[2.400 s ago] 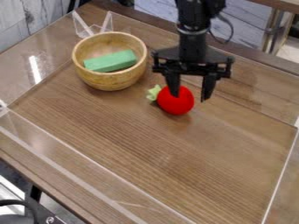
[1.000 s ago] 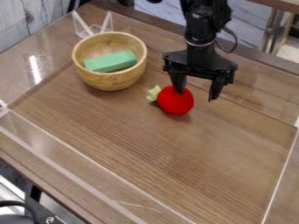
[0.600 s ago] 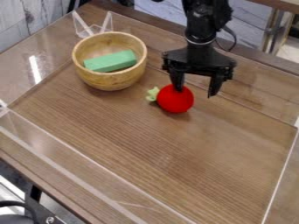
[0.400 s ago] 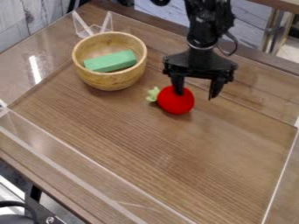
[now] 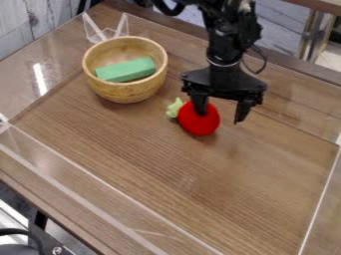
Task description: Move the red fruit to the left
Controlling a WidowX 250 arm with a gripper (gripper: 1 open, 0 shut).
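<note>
On the wooden table [image 5: 200,189] the red fruit [image 5: 200,119] sits a little right of centre, its pale green leafy tip [image 5: 174,107] pointing toward the left and slightly back. The black gripper [image 5: 221,108] hangs right over it, pointing steeply down, with its fingers [image 5: 194,103] spread wide over the fruit's upper half and out to its right. One finger stands over the middle of the fruit's upper half, the other just off its right side. From where I stand I cannot tell whether either finger actually touches the fruit; nothing looks clamped, and the fruit appears to rest on the table.

To the left and a bit farther back stands the wooden bowl [image 5: 104,88], well apart from the fruit, with a flat green rectangular block [image 5: 126,70] lying inside it at a slant. The black arm [image 5: 229,35] rises from the gripper toward the top edge of the view.

A clear plastic wall [image 5: 40,151] runs around the table's edges, low and see-through, and the tabletop shines under the room's light near the back left.
</note>
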